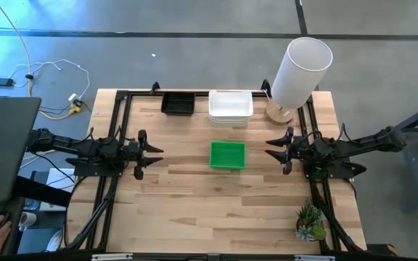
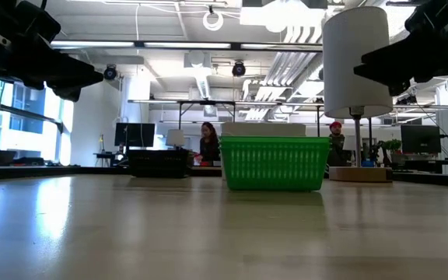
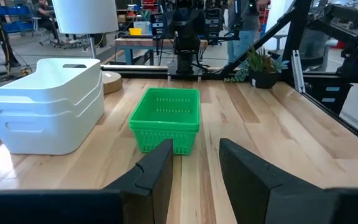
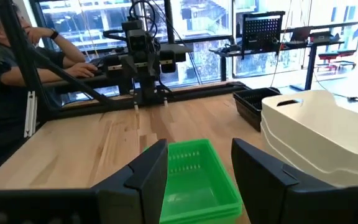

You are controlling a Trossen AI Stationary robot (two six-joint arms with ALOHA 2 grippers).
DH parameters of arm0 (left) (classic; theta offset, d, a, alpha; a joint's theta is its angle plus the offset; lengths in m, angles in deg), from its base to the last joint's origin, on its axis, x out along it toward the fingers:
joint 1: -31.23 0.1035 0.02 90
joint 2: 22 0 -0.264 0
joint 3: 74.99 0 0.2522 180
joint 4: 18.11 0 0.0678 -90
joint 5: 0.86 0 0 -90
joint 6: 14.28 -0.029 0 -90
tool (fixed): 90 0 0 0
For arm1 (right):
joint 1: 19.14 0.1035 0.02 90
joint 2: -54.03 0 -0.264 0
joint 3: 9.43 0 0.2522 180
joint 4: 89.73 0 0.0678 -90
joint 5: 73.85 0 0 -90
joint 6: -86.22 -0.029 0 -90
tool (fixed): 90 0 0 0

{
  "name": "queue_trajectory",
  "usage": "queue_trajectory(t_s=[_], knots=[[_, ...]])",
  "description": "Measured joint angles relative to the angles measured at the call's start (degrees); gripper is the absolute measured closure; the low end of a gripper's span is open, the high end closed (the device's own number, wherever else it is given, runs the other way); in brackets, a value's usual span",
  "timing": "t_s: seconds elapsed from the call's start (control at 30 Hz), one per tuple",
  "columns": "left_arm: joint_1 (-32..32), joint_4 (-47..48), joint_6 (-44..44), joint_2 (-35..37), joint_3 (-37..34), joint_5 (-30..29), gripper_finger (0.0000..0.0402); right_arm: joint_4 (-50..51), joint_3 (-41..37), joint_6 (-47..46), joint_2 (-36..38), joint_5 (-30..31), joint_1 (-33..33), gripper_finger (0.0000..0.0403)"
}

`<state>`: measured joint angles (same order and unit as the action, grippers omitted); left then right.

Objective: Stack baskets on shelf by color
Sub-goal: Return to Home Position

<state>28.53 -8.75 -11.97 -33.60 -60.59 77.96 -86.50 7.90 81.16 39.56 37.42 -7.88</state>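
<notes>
Colour stacks look done: bright green plastic baskets (image 1: 227,155) at worktop (image 1: 194,210) centre, white ones (image 1: 230,107) and black slotted ones (image 1: 178,103) at far edge, left jaws, right jaws both apart, empty.

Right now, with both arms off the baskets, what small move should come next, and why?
Probably draw both arms back to rest: the left fingers and the right fingers are open and empty, either side of the green baskets, which stand mid-table, touched by neither.
</notes>
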Motion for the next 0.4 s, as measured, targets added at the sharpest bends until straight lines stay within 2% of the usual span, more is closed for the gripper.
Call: queue_trajectory(t_s=[0.4], knots=[[-0.04,0.07,0.01,0.0,0.0,0.04,0.0282,11.79,-0.02,-1.97,8.7,0.22,0.0,0.0238]])
